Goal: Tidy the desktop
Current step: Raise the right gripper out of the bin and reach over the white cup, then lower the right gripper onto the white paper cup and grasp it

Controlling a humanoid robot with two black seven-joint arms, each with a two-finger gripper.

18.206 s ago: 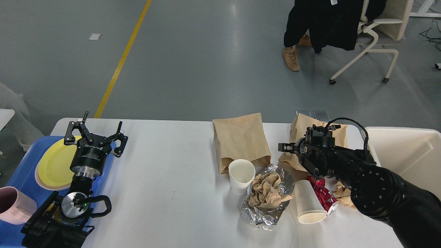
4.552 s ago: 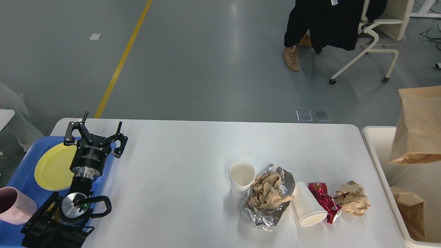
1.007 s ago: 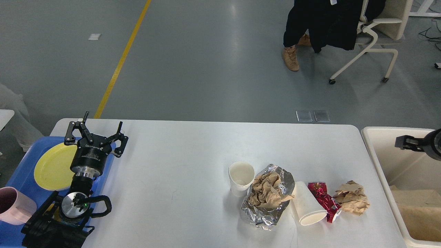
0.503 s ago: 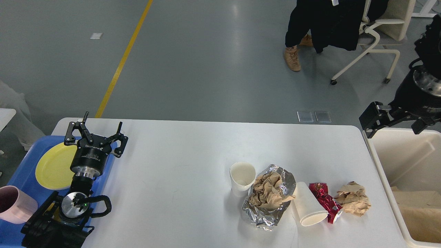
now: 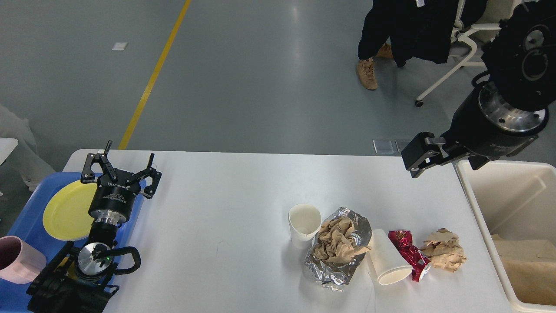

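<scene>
The white desktop (image 5: 226, 208) carries litter at its front right: an upright white paper cup (image 5: 305, 224), crumpled foil (image 5: 323, 266) with brown paper in it, a white paper cup lying on its side (image 5: 388, 257), a red wrapper (image 5: 409, 253) and a crumpled brown paper ball (image 5: 444, 254). My left gripper (image 5: 121, 168) is open and empty above the desktop's far left edge, beside the blue tray. My right gripper (image 5: 445, 160) hangs open and empty above the desktop's far right corner, well above and behind the litter.
A blue tray (image 5: 26, 221) at the left holds a yellow plate (image 5: 65, 211) and a pink cup (image 5: 19, 258). A cream bin (image 5: 504, 191) at the right edge holds brown paper bags (image 5: 527, 269). A seated person and a chair are beyond the table.
My right arm has swung up and left, from over the cream bin to above the desktop's far right corner. The brown bags went into the bin earlier. The left arm has not moved.
</scene>
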